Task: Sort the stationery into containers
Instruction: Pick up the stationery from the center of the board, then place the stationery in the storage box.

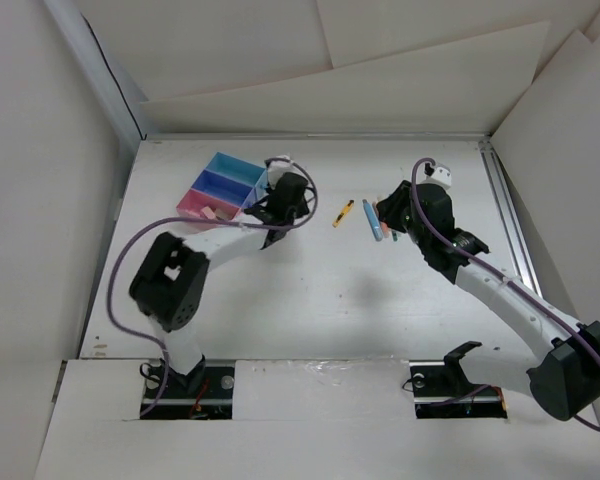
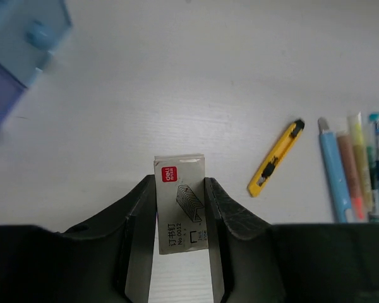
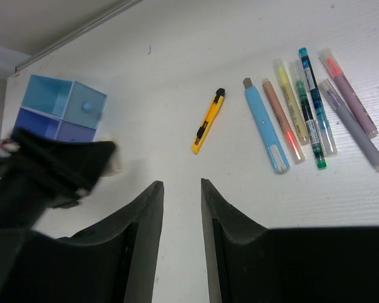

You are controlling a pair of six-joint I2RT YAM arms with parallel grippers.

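Between the fingers of my left gripper (image 2: 180,186) I am clamping a small staple box (image 2: 181,208): pale grey card with a red label, flat-sided and stiff, its top end poking out past the fingertips. I am not able to tell whether it is clear of the white table (image 2: 196,76). I am reading this as the carry step, since the containers (image 1: 218,184) are sitting just left of that gripper in the overhead view. They are three small glossy plastic bins joined in a row: light blue, darker blue and pink. The next move, I am judging, is calling for a short swing over one bin and a release squarely inside its walls. My right gripper (image 3: 180,184) is hanging with jaws parted and nothing between them. It is facing a row of slim round pens (image 3: 311,107) and a flat, narrow yellow utility knife (image 3: 207,121), all lying on the table and waiting for sorting
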